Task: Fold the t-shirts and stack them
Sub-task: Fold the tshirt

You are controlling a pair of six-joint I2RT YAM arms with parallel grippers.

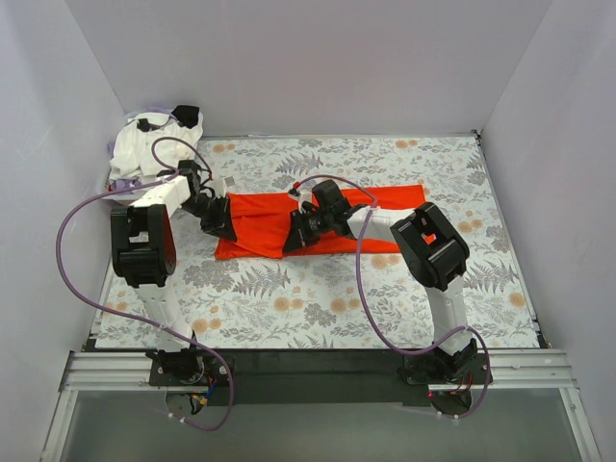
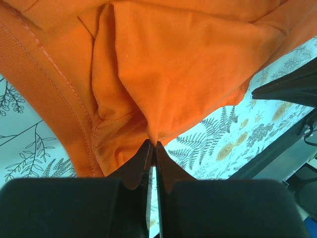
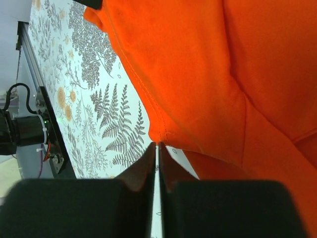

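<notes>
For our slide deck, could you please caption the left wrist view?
Left gripper shut on a fold of the orange-red t-shirt, over the floral cloth.

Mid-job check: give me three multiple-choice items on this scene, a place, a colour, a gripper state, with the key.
1. The pile of white t-shirts lies in: A the far left corner; B the far right corner; C between the arm bases.
2. The spread-out t-shirt is: A blue; B orange-red; C white.
3. The left gripper and right gripper are: A wide open; B off the table; C shut on that t-shirt's edge.
Key: 1 A, heaped top left in the overhead view; 2 B, bright in every view; 3 C, both wrist views show them pinching cloth.
</notes>
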